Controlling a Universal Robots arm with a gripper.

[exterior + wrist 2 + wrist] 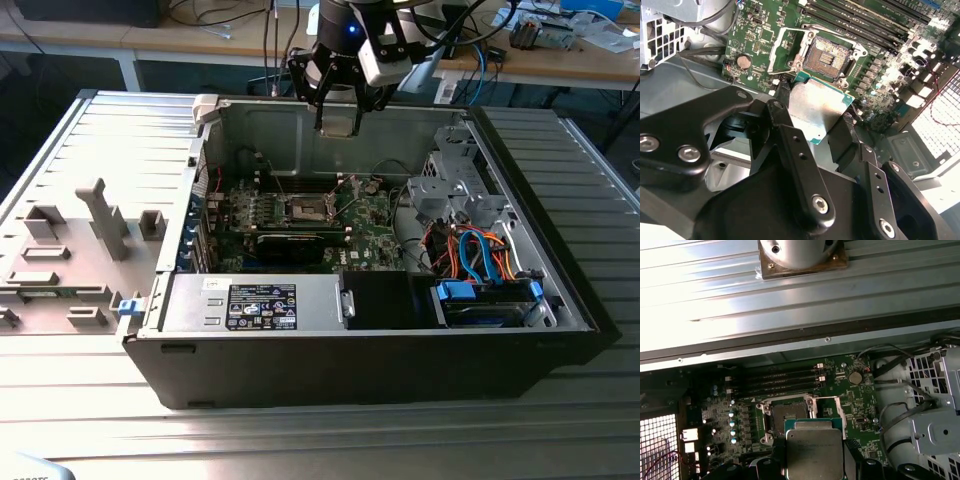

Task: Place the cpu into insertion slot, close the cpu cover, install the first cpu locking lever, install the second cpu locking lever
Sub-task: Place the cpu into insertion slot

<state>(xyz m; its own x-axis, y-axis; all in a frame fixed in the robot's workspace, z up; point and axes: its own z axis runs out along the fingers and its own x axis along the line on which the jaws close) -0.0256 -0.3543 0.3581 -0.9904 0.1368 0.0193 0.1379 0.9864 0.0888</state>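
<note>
My gripper (pixel 338 112) hangs above the open computer case, shut on the cpu (pixel 338 121), a flat square chip with a silvery top. In both wrist views the cpu (pixel 817 107) (pixel 815 452) sits between the two black fingers (pixel 790 135), held a little off to one side of the insertion slot and well above the board. The insertion slot (pixel 827 55) (pixel 786 417) (pixel 307 208) lies bare, its dark centre showing. The cpu cover (pixel 776 50), a thin silver frame, is swung open beside the socket.
The green motherboard (pixel 372 215) lies at the case floor, with long memory slots (pixel 865 20) by the socket and a black expansion card (pixel 290 243). A labelled power supply (pixel 255 305) and a drive cage with blue and orange cables (pixel 480 260) fill the front. A grey board with upright holders lies on the exterior view's left.
</note>
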